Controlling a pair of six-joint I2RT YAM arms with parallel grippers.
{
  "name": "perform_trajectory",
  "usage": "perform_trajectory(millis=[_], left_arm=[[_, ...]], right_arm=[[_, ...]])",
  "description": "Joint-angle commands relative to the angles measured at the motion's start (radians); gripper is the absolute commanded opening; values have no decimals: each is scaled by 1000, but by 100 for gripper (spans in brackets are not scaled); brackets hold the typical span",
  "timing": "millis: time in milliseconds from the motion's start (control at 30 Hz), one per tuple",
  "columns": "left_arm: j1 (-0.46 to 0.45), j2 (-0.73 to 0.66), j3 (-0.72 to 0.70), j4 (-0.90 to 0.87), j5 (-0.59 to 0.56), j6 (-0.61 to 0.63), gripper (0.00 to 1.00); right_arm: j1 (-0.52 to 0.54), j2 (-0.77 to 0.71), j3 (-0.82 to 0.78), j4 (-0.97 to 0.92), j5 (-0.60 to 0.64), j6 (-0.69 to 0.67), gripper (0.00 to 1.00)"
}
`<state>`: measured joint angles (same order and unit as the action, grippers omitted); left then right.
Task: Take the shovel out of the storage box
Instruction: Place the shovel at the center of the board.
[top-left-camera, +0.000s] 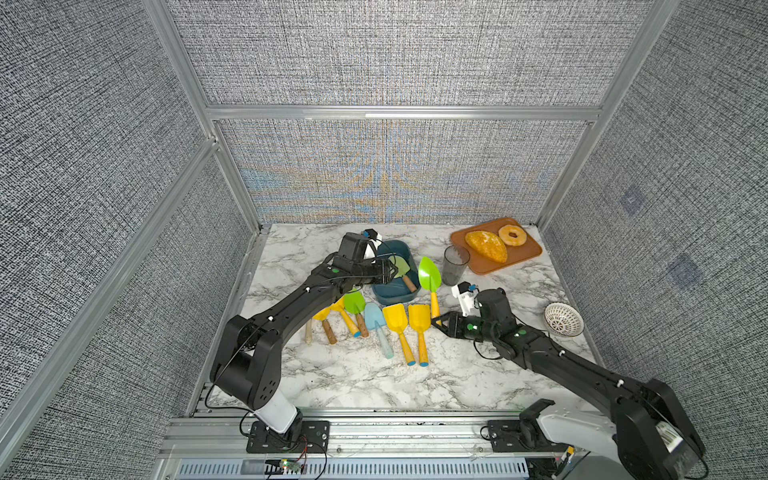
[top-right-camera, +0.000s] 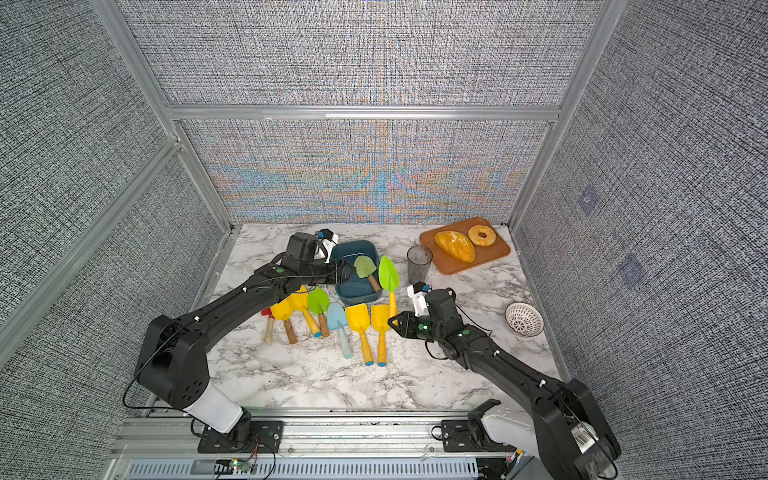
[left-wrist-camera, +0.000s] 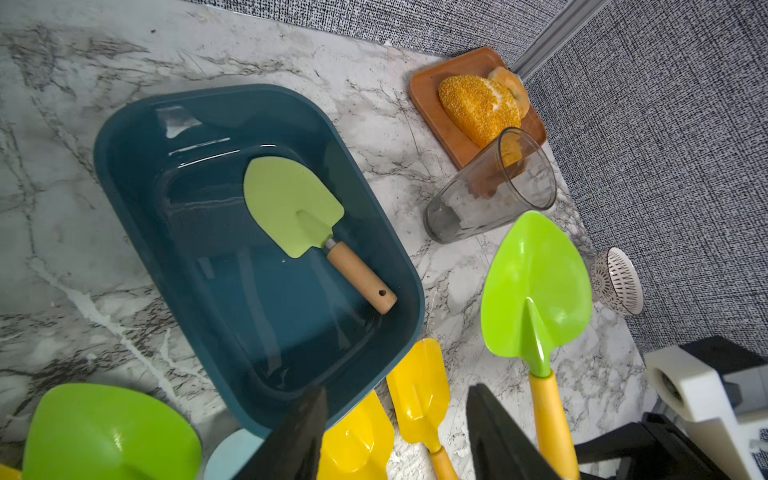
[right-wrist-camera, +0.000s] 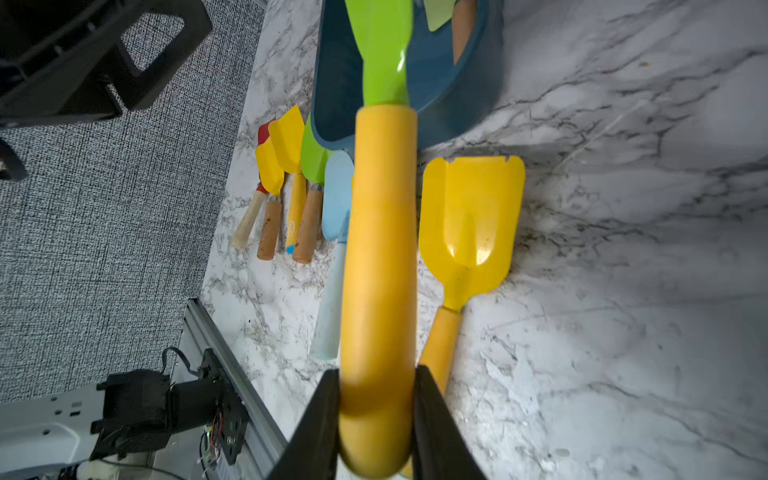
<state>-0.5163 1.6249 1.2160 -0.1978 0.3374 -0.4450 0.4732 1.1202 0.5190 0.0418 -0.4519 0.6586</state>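
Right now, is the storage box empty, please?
No: one pale green shovel with a wooden handle lies inside the storage box.

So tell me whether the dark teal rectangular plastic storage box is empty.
No, a pale green shovel with a wooden handle lies inside the storage box.

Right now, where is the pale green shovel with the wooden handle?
The pale green shovel lies inside the storage box, near the back middle of the table in both top views; the bright green shovel is right of the box.
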Motion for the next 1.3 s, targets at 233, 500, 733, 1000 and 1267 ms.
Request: perform_trajectory(millis=[233,500,733,1000,1267], left_arm=[[1,41,7,73,49,5,59],[1,62,9,85,61,-7,59],[1,80,14,93,74,-17,58],[1,81,14,102,78,-27,57],[1,86,16,100,76,-26,57]], right_arm=[[-100,-53,-222,156,-228,165,13],[-160,36,-313,326,-324,249,12],[-181,77,-330,381,-340,267,13],[-185,135,-334,419,-347,270,15],[-184,211,-338,477,-358,279,19]])
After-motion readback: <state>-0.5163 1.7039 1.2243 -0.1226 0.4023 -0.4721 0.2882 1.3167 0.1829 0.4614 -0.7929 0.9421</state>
